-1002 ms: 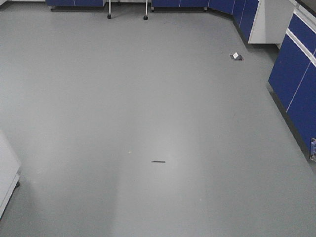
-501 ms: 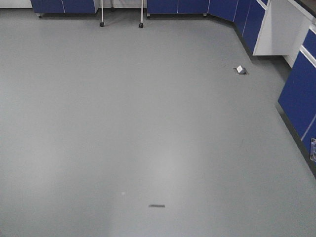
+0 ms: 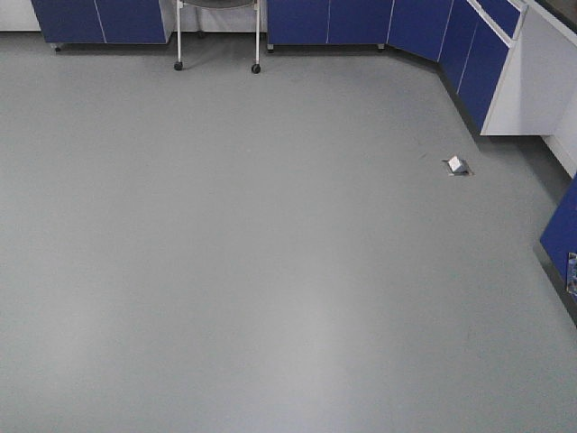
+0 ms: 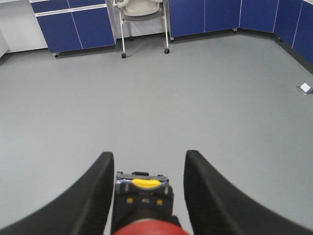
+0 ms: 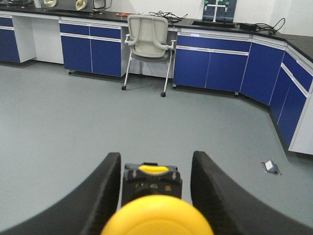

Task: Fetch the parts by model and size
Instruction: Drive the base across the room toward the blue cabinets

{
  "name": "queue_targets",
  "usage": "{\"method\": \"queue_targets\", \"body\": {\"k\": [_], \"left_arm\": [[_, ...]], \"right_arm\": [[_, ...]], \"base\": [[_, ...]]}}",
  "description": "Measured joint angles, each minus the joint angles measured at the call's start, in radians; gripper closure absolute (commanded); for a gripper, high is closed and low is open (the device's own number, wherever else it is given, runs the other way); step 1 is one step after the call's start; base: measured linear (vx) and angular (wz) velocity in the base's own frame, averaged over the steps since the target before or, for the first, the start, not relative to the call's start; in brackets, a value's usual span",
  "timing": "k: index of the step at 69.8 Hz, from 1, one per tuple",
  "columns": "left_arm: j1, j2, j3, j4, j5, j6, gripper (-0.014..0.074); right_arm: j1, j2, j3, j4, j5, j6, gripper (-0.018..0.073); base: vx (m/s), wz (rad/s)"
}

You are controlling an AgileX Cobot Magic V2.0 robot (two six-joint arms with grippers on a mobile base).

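Observation:
The left wrist view shows my left gripper [image 4: 149, 159] shut on the red-capped push-button switch [image 4: 146, 228], held in the air above the grey floor. Its black body [image 4: 143, 196] with a yellow tab points away from the camera between the black fingers [image 4: 93, 196]. In the right wrist view my right gripper [image 5: 156, 157] is shut on the yellow-capped push-button switch [image 5: 155, 218], also carried above the floor. The front view shows neither gripper and no parts.
Grey floor fills the front view. Blue cabinets [image 3: 361, 20] line the far wall and the right side [image 3: 563, 230]. A wheeled chair [image 5: 149, 41] stands at the far counter. A small floor socket box [image 3: 457, 164] sits at the right.
The front view has advanced across the floor. The dark streak slid down out of the frame, and the cabinets, chair legs and socket box have drawn nearer.

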State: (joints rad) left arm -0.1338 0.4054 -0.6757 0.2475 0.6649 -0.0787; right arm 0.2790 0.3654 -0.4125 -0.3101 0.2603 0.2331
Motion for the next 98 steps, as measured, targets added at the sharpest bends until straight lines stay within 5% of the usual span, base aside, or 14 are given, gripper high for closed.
{"method": "queue_targets", "body": {"k": [98], "left_arm": [[0.0,0.0,0.0,0.0,0.0,0.0,0.0603]], "right_arm": [[0.0,0.0,0.0,0.0,0.0,0.0,0.0568]], "base": [[0.63,0.02]]}}
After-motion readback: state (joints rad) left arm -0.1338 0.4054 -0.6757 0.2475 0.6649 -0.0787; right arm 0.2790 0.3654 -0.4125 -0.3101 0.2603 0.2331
